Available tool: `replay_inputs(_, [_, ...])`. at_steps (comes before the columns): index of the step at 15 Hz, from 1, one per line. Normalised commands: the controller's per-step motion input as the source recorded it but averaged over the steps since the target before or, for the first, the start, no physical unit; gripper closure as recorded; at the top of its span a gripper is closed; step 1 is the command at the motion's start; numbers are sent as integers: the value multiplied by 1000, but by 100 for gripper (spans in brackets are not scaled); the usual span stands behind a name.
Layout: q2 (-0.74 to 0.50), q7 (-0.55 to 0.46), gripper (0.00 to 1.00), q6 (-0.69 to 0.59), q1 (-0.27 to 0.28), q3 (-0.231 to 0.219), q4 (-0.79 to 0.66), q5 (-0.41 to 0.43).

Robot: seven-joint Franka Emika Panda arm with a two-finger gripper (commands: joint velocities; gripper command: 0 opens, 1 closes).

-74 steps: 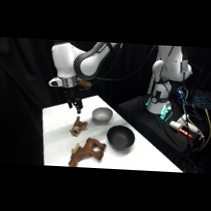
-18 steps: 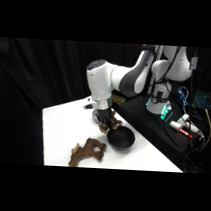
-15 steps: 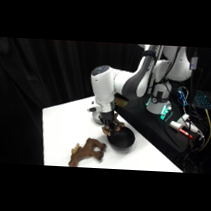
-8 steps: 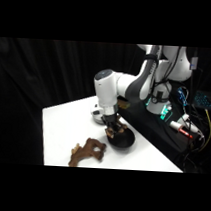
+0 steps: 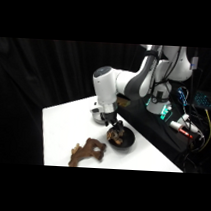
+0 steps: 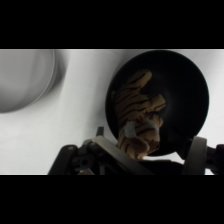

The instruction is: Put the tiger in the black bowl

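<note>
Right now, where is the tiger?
The tiger lies inside the black bowl, directly under the hand; the grey metal bowl sits beside it.

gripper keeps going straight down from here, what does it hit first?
Most likely the tiger, which lies right under the gripper inside the black bowl. Under that comes the bowl's floor. How much gap remains above the toy isn't clear from either view.

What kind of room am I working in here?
Probably a robotics lab, not a home. The white table stands against black curtains, cables and lit electronics sit beside the arm's base, and the only props are toys and bowls, such as the black bowl.
</note>
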Motion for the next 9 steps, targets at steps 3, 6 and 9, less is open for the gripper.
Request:
replay_inputs(3, [-328,122,0,-490,-8,-127,209,-177])
replay_inputs(6, [-162,66,0,-487,-71,-114,390,-109])
replay_inputs(9, [16,29,0,-376,-94,-68,464,18])
